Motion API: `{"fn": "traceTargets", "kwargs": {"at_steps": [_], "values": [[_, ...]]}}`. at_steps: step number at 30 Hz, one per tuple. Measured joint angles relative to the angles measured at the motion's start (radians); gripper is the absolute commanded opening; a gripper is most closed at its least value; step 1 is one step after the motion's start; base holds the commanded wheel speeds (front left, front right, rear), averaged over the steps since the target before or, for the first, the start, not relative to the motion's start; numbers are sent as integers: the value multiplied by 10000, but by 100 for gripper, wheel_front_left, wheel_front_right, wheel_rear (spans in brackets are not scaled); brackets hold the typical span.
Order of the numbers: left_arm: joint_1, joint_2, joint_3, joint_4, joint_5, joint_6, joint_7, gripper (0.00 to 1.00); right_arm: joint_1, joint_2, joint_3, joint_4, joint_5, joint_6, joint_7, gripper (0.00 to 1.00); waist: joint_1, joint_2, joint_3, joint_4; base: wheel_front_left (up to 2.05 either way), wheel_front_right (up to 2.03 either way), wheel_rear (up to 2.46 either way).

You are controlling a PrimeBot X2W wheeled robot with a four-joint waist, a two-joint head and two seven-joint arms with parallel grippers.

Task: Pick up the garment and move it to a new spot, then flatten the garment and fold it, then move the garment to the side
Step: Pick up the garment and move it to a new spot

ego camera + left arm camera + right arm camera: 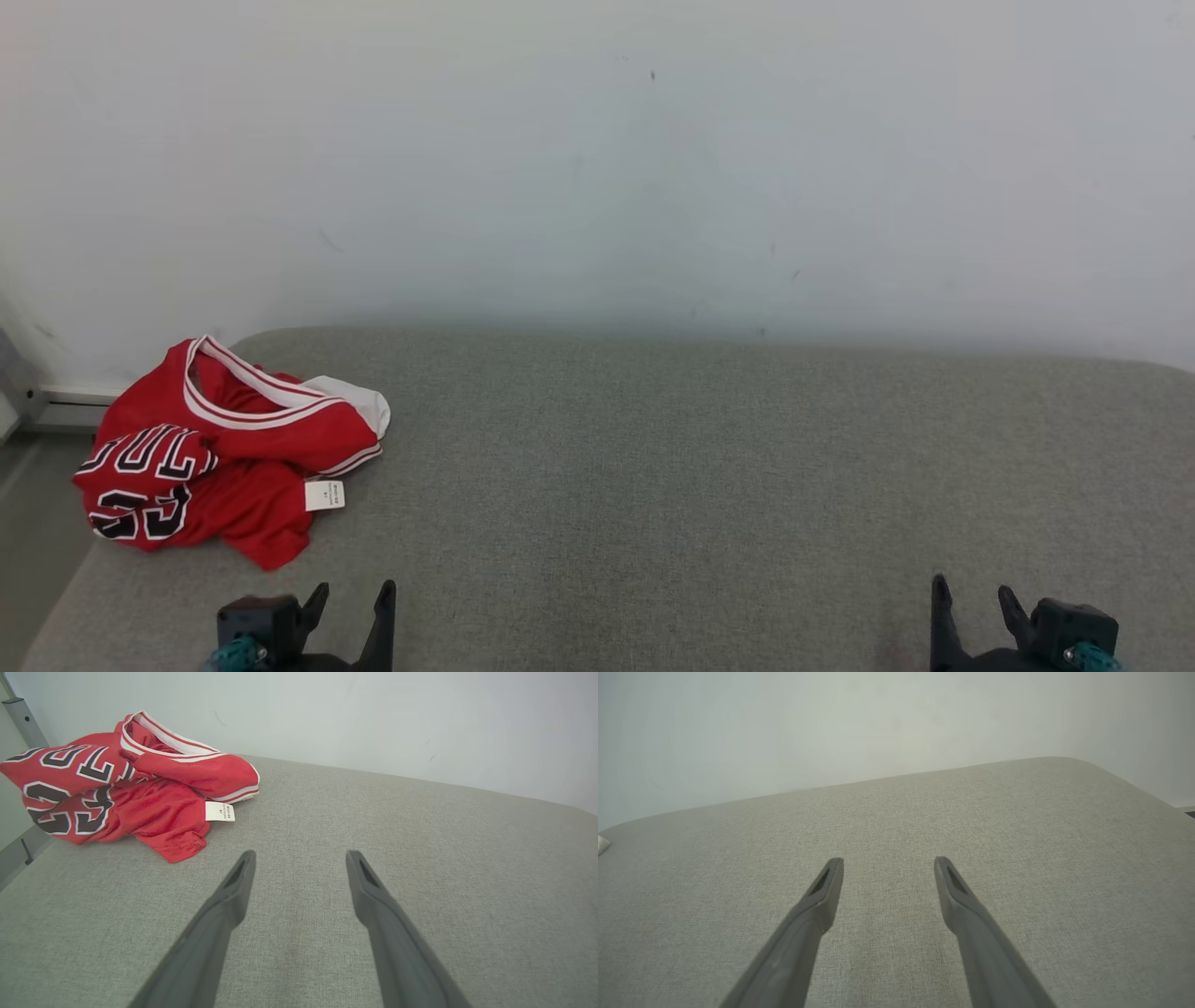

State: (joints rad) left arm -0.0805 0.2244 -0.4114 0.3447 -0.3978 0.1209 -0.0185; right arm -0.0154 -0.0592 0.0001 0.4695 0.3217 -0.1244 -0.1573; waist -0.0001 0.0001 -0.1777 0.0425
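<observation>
The garment (224, 448) is a red jersey with white trim and dark lettering, lying crumpled at the far left of the grey padded surface (700, 467). A small white label hangs off its near side. In the left wrist view the garment (126, 784) sits up and to the left of my fingers. My left gripper (355, 595) stands open near the front edge, just below and right of the garment, holding nothing. My right gripper (971, 590) is open at the lower right, far from the garment, with bare fabric between its fingers (822, 891).
A pale wall (607, 159) rises right behind the padded surface. The surface drops off at its left edge, where a grey floor (28, 532) and a metal post (21, 718) stand close to the garment. A rounded corner (1069, 763) ends the surface at the right.
</observation>
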Motion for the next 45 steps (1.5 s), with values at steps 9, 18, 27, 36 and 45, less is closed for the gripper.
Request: {"fn": "traceTargets", "kwargs": {"at_steps": [9,18,27,36,45], "values": [[-274,81,-33,-84,67,-56,405,100,353,63,-219,-171,-90,0,314,100,0,0,-26,760,0,0,0],[-2,491,199,-508,176,-8,652,100,187,140,416,-184,-153,0,681,100,1,0,-16,1929,0,0,0],[-349,357,155,-711,221,19,982,100,17,157,267,-357,-153,0,788,100,1,0,218,3183,0,0,0],[-802,178,82,-274,130,-46,1457,100,-271,165,405,-284,-176,0,882,100,2,0,575,3870,0,0,0],[-2470,-92,-324,564,-134,-899,2533,100,73,165,470,-821,-780,0,1147,100,2,0,776,3438,0,0,0]]}}
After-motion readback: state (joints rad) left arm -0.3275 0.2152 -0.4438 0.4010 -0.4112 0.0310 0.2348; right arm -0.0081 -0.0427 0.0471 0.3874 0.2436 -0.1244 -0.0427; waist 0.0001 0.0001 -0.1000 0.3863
